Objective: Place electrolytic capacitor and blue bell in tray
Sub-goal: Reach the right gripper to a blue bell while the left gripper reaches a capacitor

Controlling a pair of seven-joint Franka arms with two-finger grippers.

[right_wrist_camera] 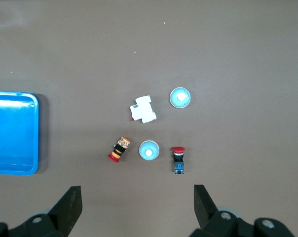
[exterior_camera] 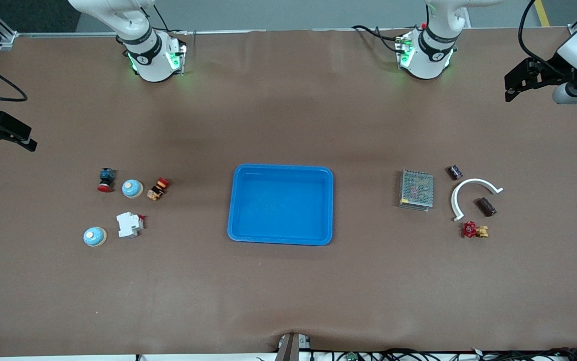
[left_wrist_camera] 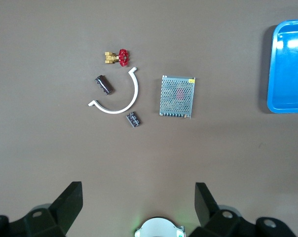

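Observation:
The bright-blue tray [exterior_camera: 230, 215] lies empty at the table's middle; it also shows in the left wrist view [left_wrist_camera: 270, 74] and the right wrist view [right_wrist_camera: 36, 133]. The electrolytic capacitor [exterior_camera: 486, 206], a dark cylinder, lies inside a white arc toward the left arm's end; it also shows in the left wrist view [left_wrist_camera: 104, 84]. Two blue bells lie toward the right arm's end: one [exterior_camera: 132, 188] [right_wrist_camera: 149, 149], the other [exterior_camera: 94, 236] [right_wrist_camera: 180, 97] nearer the front camera. My left gripper [exterior_camera: 508, 88] [left_wrist_camera: 138, 197] and right gripper [exterior_camera: 31, 139] [right_wrist_camera: 137, 197] are open, empty, raised over the table's ends, waiting.
A grey mesh box [exterior_camera: 416, 189], white arc [exterior_camera: 468, 193], small dark block [exterior_camera: 454, 172] and red-handled brass valve [exterior_camera: 475, 230] lie around the capacitor. A red push-button [exterior_camera: 106, 179], yellow-and-red part [exterior_camera: 158, 188] and white breaker [exterior_camera: 129, 224] lie by the bells.

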